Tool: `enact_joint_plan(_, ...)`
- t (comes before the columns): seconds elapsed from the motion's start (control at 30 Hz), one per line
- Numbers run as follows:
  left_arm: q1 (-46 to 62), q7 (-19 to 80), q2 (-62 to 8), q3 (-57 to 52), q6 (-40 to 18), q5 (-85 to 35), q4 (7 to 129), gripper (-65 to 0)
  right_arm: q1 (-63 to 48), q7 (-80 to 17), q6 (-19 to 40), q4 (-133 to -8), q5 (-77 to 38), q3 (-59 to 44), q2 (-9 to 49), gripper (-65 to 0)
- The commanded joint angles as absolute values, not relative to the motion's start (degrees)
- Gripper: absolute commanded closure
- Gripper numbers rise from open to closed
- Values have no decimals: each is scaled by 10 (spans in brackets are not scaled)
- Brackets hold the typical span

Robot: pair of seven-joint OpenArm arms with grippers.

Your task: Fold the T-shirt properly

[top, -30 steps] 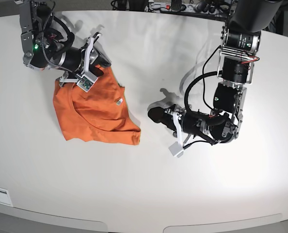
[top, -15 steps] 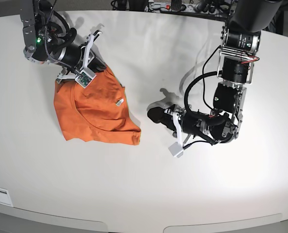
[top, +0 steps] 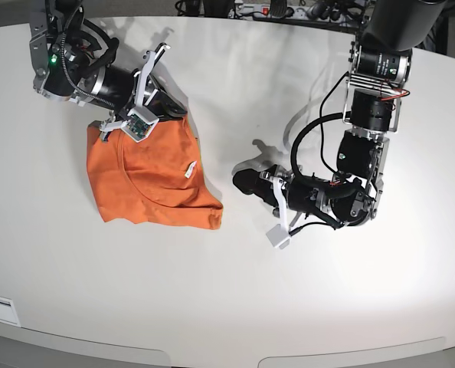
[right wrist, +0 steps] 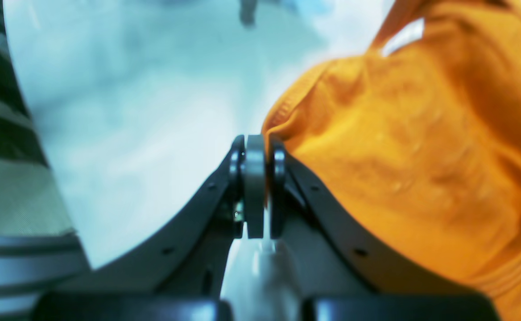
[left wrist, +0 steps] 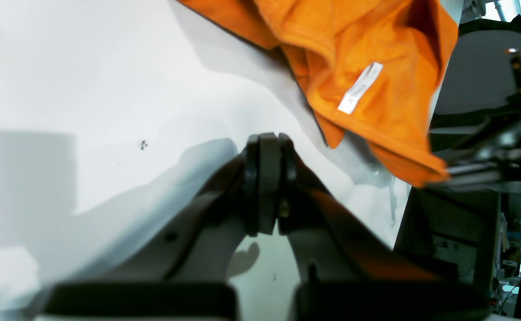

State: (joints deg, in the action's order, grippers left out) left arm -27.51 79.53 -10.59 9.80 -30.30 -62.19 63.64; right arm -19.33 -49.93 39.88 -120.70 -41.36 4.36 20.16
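The T-shirt (top: 147, 180) lies bunched on the worktop (top: 235, 307), far from folded. The right gripper (right wrist: 254, 147) has its jaws clenched at the shirt's top edge, probably to drag it flat. The left gripper (left wrist: 265, 142) sits nearby, clamped on nothing.

A robotics lab, by its looks: a wide white bench (top: 212, 307) carries two black cabled robot arms, a power strip (top: 277, 11) with plugged cords lies along its far edge, and cluttered equipment racks (left wrist: 488, 232) stand beyond the bench edge.
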Motion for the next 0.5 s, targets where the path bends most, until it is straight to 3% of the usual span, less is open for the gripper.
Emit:
enact_joint_plan(0.0, -294, 794, -107, 96, -305, -638, 645, 0, -189, -481, 400, -1219, -442, 41, 205, 0)
enact_joint_plan(0.47, -294, 796, -107, 96, -305, -639, 645, 0, -154, -482, 400, -1218, -401, 41, 101, 0)
